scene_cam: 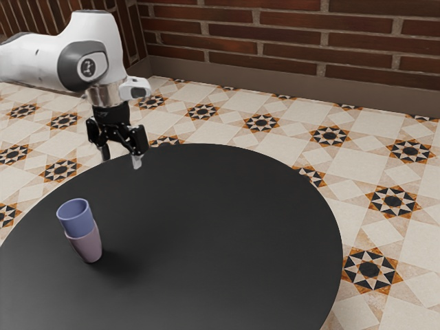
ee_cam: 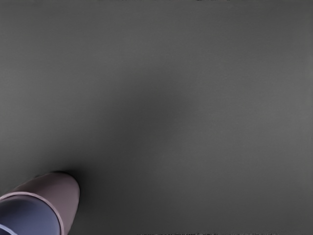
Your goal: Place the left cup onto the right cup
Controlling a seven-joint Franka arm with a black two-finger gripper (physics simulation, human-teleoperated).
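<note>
The blue cup (scene_cam: 73, 214) sits nested in the pink cup (scene_cam: 87, 246), and the pair stands on the near part of the black surface (scene_cam: 227, 227), toward the exterior view's left. We judge the stacking done, so the step in hand is simply to stay clear of it. To do that well, we would travel high and away from the stack, never across it (a brush against the blue rim could topple both cups). Our claw (scene_cam: 121, 158) hangs above the far edge of the surface, well apart from the cups. Its fingers are spread wide, with nothing between them and touching nothing. In the wrist view the pink cup (ee_cam: 58, 196) shows off to one side of the hand, with the blue cup (ee_cam: 22, 218) inside it.
</note>
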